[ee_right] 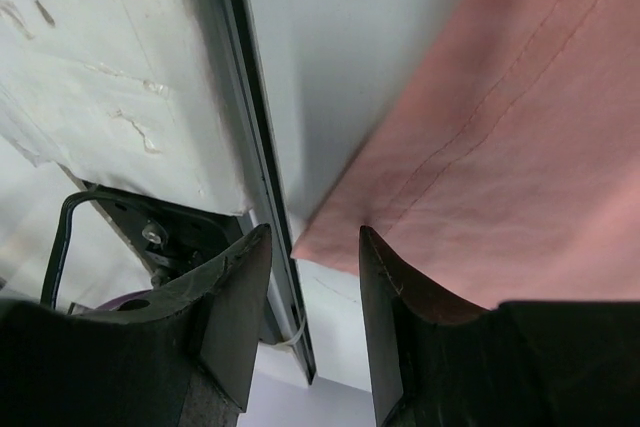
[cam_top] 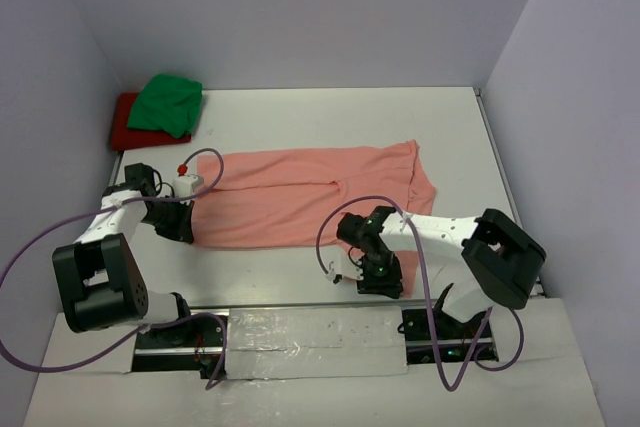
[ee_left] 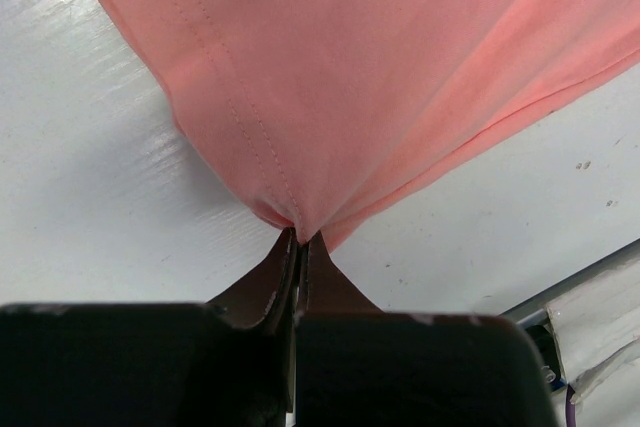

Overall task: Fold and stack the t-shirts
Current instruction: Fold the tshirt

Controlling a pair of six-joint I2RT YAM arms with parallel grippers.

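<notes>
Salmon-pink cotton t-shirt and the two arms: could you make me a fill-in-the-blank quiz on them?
The left gripper is ___ on an edge of the salmon-pink cotton t-shirt.
The right gripper has its jaws ___.
Under the crumpled bright green cotton t-shirt lies a flat cotton t-shirt coloured ___.
Missing words: shut, open, red.

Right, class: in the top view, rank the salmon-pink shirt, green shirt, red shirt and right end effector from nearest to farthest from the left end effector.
1. salmon-pink shirt, mid-table, its corner pinched in the left end effector itself.
2. green shirt and red shirt, far-left corner; too close to call.
3. right end effector, near right.
</notes>
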